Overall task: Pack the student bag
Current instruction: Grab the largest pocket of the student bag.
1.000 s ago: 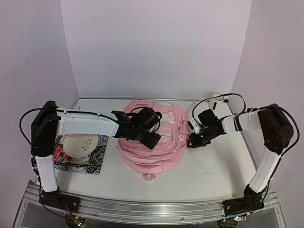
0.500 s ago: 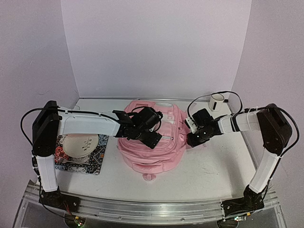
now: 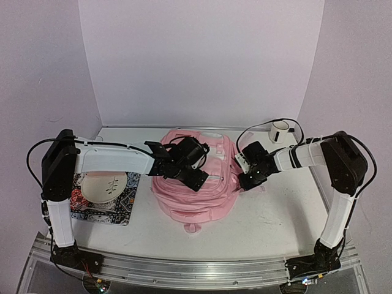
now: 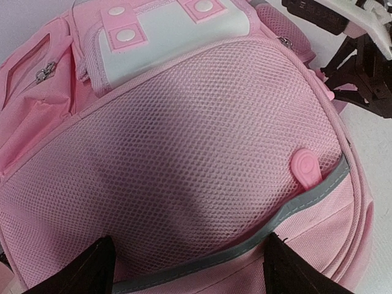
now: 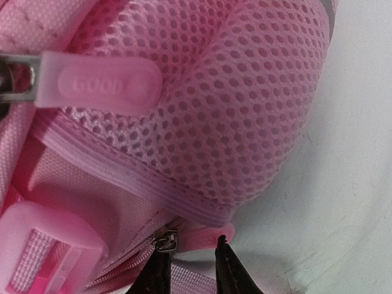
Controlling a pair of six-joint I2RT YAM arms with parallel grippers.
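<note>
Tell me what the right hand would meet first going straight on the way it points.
Most likely the small pink zipper pull on the backpack, just ahead of the right hand and in line with the gap between its fingers; depth is unclear.

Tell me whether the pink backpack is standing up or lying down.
Lying down. The student bag rests flat on the table, its mesh front pocket facing up toward the overhead camera.
</note>
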